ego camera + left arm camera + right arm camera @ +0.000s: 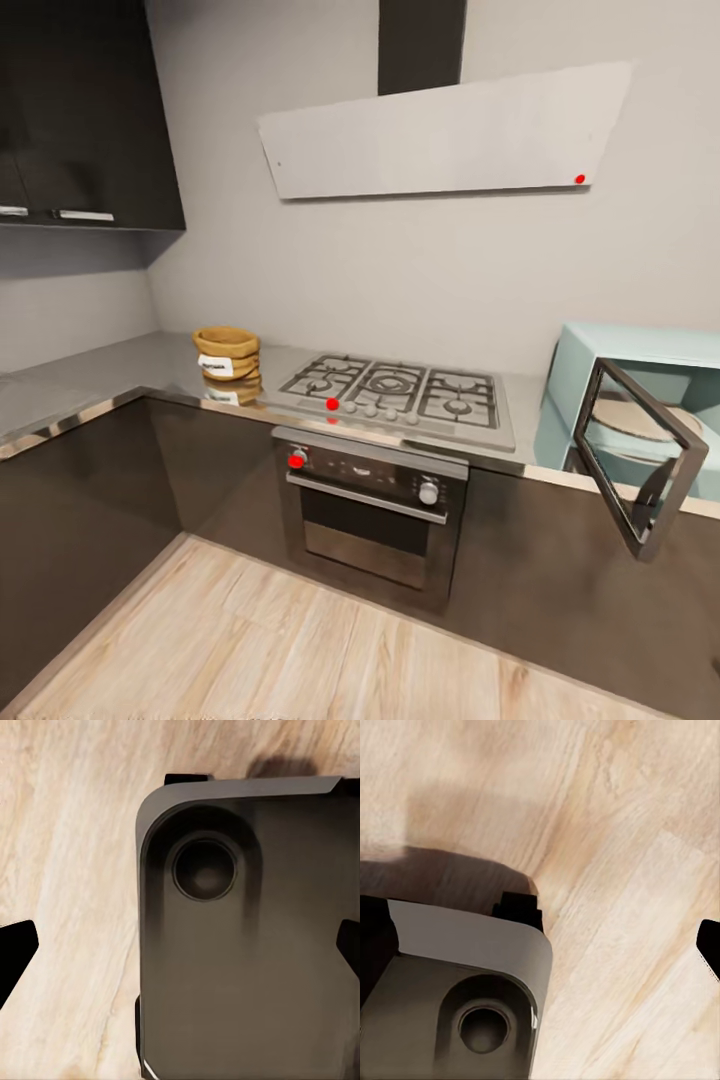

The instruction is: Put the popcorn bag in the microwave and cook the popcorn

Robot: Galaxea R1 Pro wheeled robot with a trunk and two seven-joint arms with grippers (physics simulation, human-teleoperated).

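Observation:
The popcorn bag [227, 353], a small tan sack with a white label, stands upright on the grey countertop [100, 378], just left of the gas hob. At the right edge sits the pale mint-blue microwave [640, 348] with its dark-framed door [640, 462] swung wide open; a round turntable shows inside. In the left wrist view my left gripper [180, 949] hangs over the wooden floor and my dark base, fingertips far apart, nothing between them. My right gripper [540, 945] is likewise spread over floor and base in the right wrist view.
A gas hob [400, 390] lies between bag and microwave, with a black built-in oven [370, 500] below it and a grey range hood [440, 130] above. Dark upper cabinets [80, 110] hang at the left. Wooden floor [300, 640] stretches before the L-shaped cabinets.

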